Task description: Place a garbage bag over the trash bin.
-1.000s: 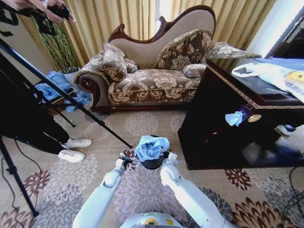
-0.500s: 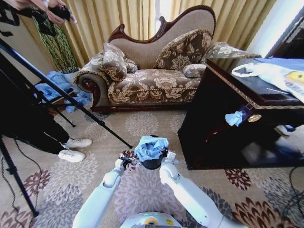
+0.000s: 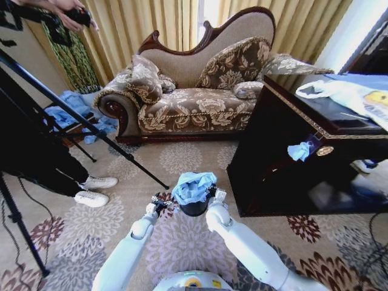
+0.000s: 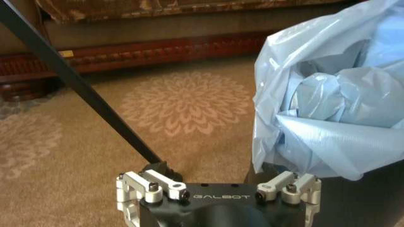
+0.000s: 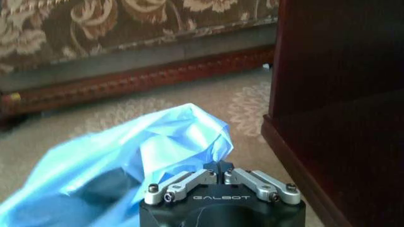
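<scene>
Head view: a floral sofa (image 3: 200, 85) stands far across the patterned carpet (image 3: 182, 159), a dark cabinet (image 3: 303, 151) to the right. Near the robot, the trash bin (image 3: 194, 208) sits on the carpet, the garbage bag (image 3: 193, 187) bunched loosely over its top. The right gripper (image 3: 214, 195) pinches the bag's right edge, fingers closed on film. The left gripper (image 3: 159, 207) waits just left of the bin, spread wide, holding nothing.

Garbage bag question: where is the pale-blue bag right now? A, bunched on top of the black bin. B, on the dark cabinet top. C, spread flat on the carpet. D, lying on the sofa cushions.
A: the garbage bag sits crumpled over the mouth of the trash bin, between the left gripper and the right gripper.
</scene>
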{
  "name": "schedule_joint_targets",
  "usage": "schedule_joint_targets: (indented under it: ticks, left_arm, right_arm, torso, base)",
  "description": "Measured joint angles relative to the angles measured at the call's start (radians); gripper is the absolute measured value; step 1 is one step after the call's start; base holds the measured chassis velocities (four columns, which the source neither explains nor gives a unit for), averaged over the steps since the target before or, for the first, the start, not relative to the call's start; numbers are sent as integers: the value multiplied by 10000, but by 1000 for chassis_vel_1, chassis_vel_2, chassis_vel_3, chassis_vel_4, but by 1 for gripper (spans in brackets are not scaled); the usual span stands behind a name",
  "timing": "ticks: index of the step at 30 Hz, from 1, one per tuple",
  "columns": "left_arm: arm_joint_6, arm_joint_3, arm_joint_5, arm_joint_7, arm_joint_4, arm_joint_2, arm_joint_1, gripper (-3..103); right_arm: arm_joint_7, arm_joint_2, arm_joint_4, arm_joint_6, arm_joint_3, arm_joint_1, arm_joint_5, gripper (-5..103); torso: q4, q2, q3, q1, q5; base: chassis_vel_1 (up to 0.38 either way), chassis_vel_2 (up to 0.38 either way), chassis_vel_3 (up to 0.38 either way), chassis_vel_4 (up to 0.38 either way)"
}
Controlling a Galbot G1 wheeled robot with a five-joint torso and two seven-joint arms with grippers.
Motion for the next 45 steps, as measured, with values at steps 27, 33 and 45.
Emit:
schedule_joint_targets:
  ticks: [27, 33, 45]
  left_arm:
    - [-111, 31, -39, 5, 0, -18, 34, 100]
    - [-113, 41, -35, 3, -15, -42, 52, 100]
    - [-41, 48, -29, 3, -143, -37, 51, 100]
  right_arm:
    - [-3165, -419, -1459, 545, 164, -632, -1861, 0]
    - [-3623, -258, -1875, 1037, 292, -823, -2300, 0]
    - [-3735, -99, -1993, 1261, 310, -1017, -2794, 3]
  torso:
    - [0, 0, 0, 0, 0]
    - [0, 0, 0, 0, -1]
    - [0, 0, 0, 0, 0]
  base:
    - [0, 0, 0, 0]
    - [0, 0, 0, 0]
    - [0, 0, 0, 0]
